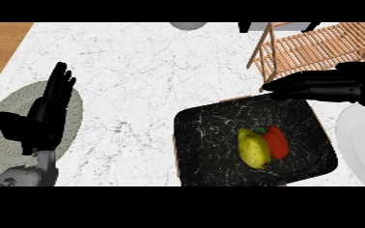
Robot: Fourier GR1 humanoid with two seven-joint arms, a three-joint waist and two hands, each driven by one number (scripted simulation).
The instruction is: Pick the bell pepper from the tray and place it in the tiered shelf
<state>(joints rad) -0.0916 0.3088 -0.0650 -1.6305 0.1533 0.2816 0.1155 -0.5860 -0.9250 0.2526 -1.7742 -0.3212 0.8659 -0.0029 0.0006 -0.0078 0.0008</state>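
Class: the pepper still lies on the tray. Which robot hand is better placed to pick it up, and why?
The right robot hand. It hovers open at the tray's far edge, close to the pepper and beside the shelf. The left robot hand rests open far across the counter.

Bell pepper (277, 141) half hidden behind yellow-green fruit (254, 148); tiered shelf (314, 46) beyond them, cut by top and right edges.

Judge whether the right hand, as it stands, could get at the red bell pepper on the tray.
Probably yes. The right hand hovers open over the tray's far edge; nothing covers the bell pepper, though a yellow-green fruit touches its left side.
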